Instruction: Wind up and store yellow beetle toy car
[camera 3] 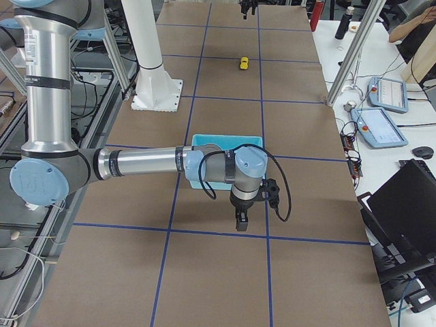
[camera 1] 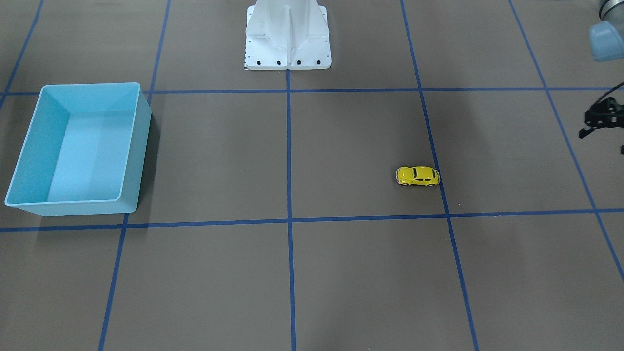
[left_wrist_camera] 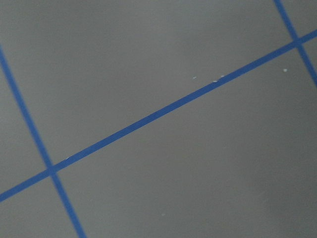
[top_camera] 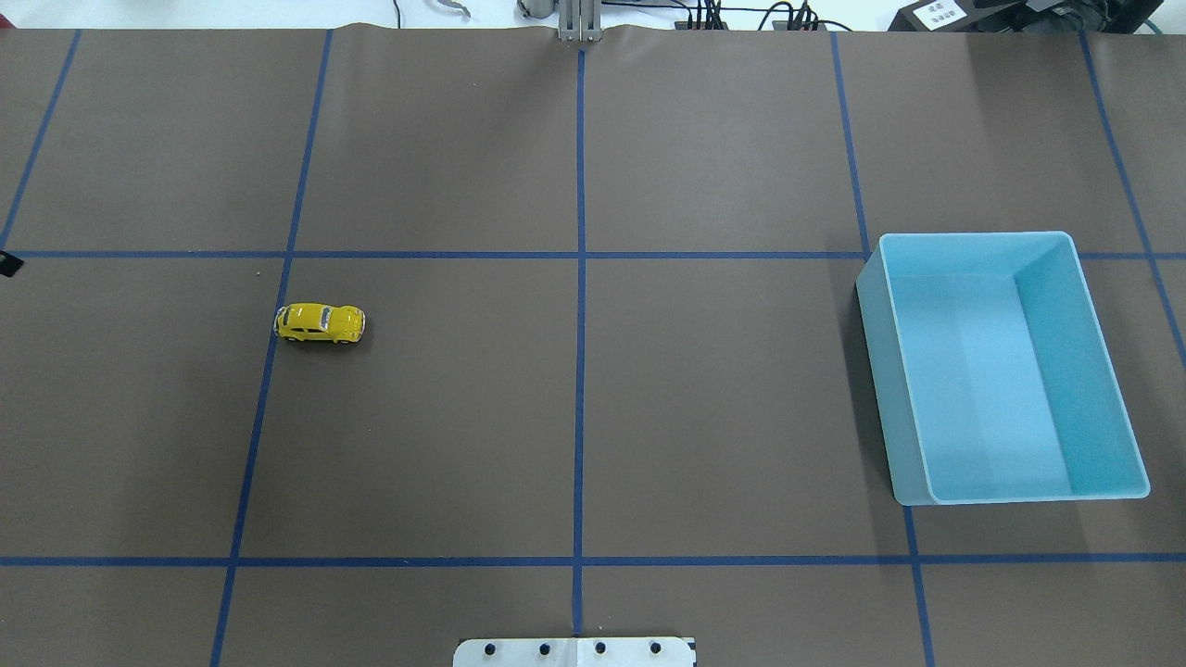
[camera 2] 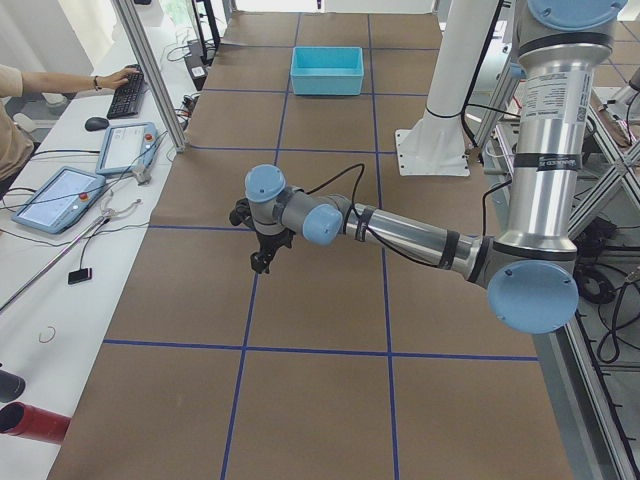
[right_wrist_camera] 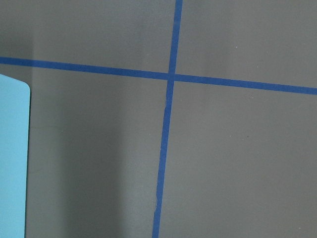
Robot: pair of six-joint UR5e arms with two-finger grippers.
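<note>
Left gripper (camera 1: 592, 124) over the table's left end, jaws wide open. Yellow beetle toy car (top_camera: 320, 323) inward from it on the left half, on its wheels, long axis along the table's length, one end on a blue tape line (top_camera: 301, 185). Probably a left-arm reach. Right gripper (camera 3: 240, 223), spread of the jaws unreadable, far off beside the blue bin (top_camera: 885, 389). Between left gripper and car, only brown mat (top_camera: 445, 417).

Yellow beetle toy car (top_camera: 320, 323) upright on wheels; touching blue line.
</note>
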